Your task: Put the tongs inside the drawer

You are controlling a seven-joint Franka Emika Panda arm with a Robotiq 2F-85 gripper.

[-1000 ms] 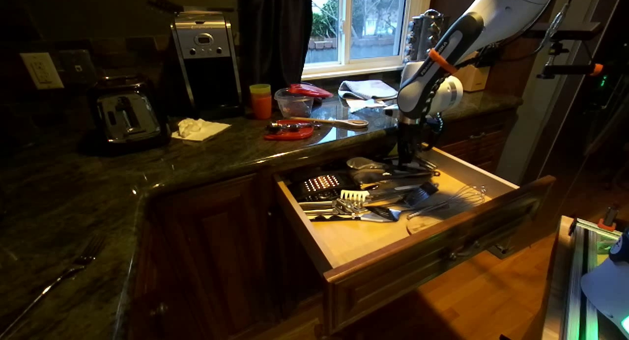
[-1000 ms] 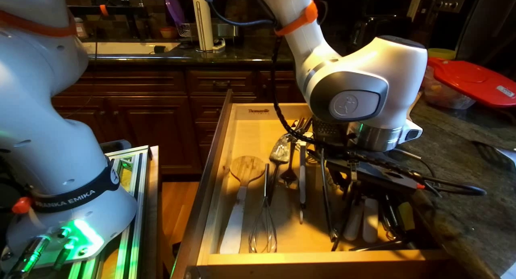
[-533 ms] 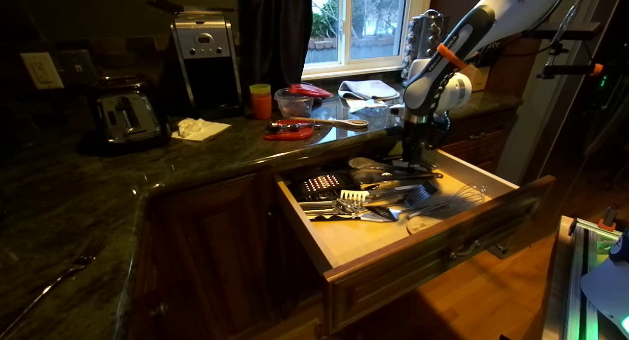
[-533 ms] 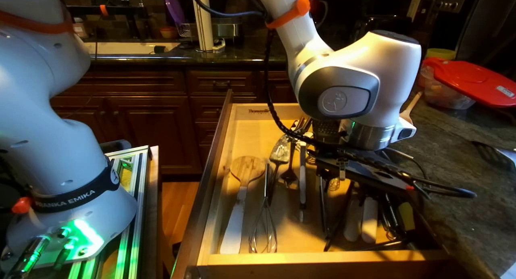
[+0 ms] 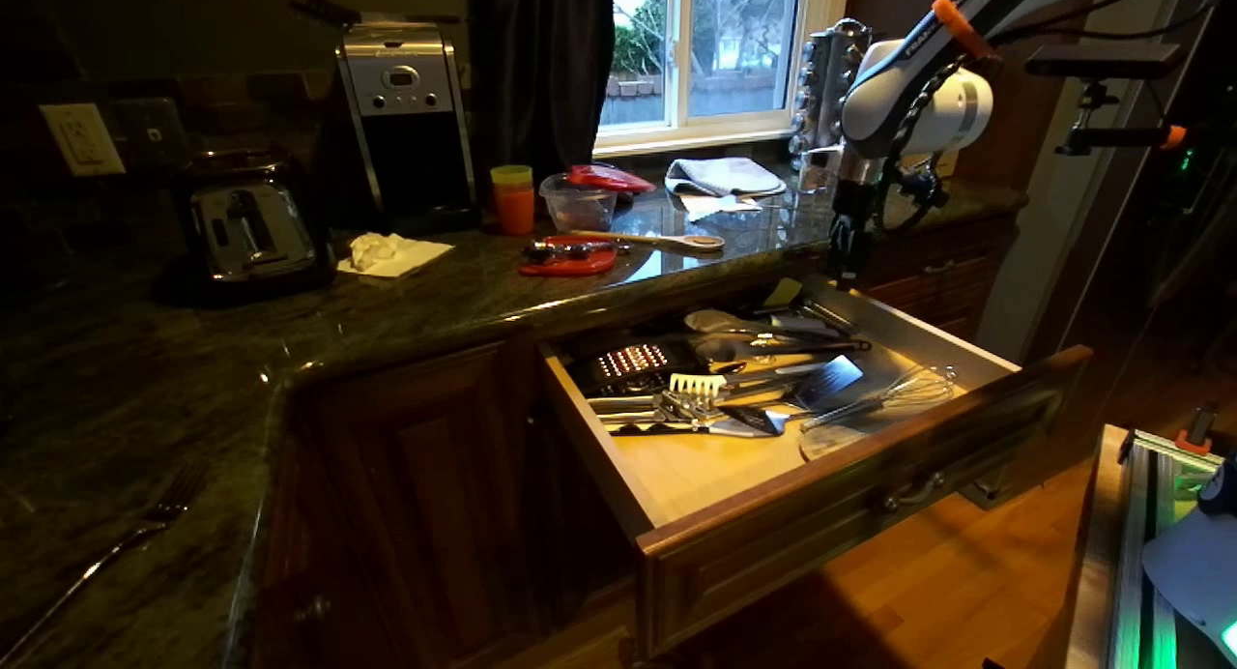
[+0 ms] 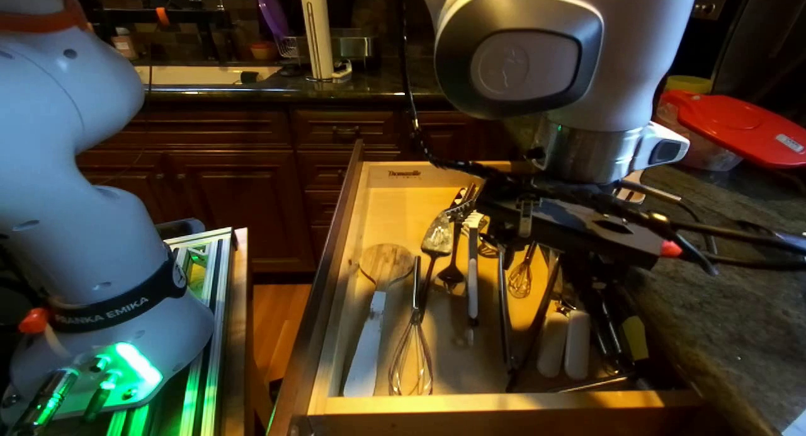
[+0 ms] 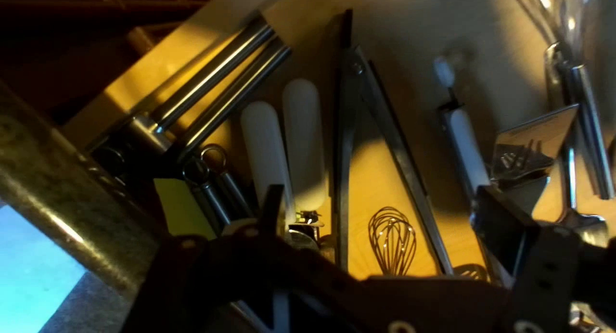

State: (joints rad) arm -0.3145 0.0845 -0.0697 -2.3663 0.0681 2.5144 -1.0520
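Note:
Dark metal tongs (image 7: 344, 169) lie spread in a V on the pale bottom of the drawer (image 5: 792, 534), seen closest in the wrist view. In an exterior view the tongs (image 6: 505, 322) rest near the counter side of the drawer (image 6: 504, 403), their hinge end toward the near side wall. My gripper (image 7: 378, 193) hangs above them, its two fingers wide apart on either side with nothing held. In an exterior view the gripper (image 5: 848, 263) stands over the drawer's far side. The tongs' free tips are hidden behind the gripper in the wrist view.
Around the tongs lie a small whisk (image 7: 392, 239), white-handled tools (image 6: 554, 344), a large whisk (image 6: 410, 357), a wooden paddle (image 6: 387, 263) and a grater (image 5: 633, 362). The stone counter edge (image 7: 82, 208) borders the drawer. A red lid (image 6: 737, 124) sits on the counter.
The gripper has lifted up out of the drawer and shifted rightward in an exterior view. The tongs stay behind on the drawer bottom, now more exposed to view.

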